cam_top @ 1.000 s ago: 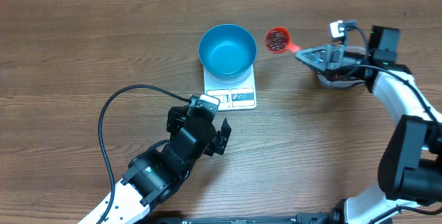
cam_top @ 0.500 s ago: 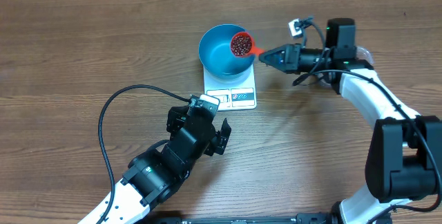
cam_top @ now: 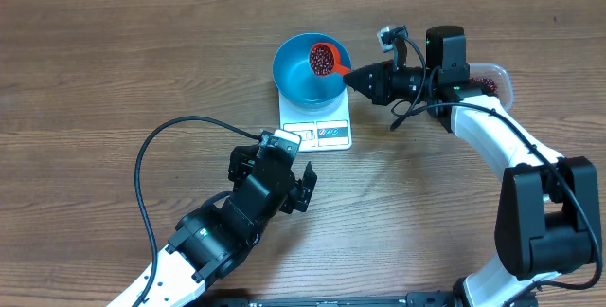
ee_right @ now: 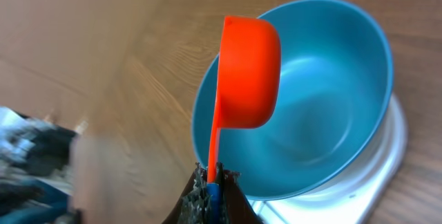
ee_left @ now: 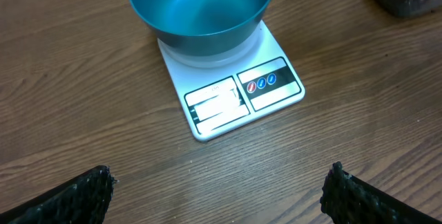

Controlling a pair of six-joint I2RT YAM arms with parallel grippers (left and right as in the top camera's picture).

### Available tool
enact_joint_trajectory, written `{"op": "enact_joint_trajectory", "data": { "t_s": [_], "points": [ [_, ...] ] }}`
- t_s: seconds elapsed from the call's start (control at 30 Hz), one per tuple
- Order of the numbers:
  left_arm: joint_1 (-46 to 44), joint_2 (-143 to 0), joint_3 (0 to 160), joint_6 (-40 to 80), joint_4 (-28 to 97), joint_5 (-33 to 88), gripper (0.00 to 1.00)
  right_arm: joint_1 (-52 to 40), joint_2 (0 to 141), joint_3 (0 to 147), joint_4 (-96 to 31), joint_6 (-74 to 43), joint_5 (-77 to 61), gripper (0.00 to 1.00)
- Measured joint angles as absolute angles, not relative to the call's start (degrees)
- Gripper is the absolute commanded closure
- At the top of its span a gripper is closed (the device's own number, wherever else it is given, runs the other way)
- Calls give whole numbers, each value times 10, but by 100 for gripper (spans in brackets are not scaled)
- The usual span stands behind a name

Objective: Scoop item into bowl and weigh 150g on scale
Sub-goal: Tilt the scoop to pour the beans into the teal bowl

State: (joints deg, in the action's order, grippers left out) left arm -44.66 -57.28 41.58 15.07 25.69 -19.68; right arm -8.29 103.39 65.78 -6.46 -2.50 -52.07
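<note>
With my right gripper (cam_top: 352,78) clamped tight on the handle of the orange scoop (cam_top: 338,65), its beans (cam_top: 323,59) poised over the blue bowl (cam_top: 295,81) on the scale (cam_top: 327,135), tipping too sharply this near the right rim could scatter them onto the table, while my left gripper (cam_top: 305,189) hangs wide open nearer in.

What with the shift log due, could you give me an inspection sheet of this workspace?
Surface: wooden table, no spills seen.
Job's things: blue bowl sits on the white scale and looks empty. The orange-red scoop carries beans above the bowl. The clear tub, partly hidden behind the right arm, holds more beans.
Clutter: nothing seen.
Grippers: left gripper is open and empty, short of the scale. The right gripper is shut on the scoop's handle.
Cables: black cable loops through the air beside the left arm.
Surroundings: nothing seen.
</note>
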Motion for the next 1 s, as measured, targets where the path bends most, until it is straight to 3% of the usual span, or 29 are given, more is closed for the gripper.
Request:
{"op": "enact_joint_trajectory", "data": {
  "t_s": [1.0],
  "points": [
    [-447,-573,416,151,257,-197,0,-83,1034,658,-64,531,-484,96]
  ]
}}
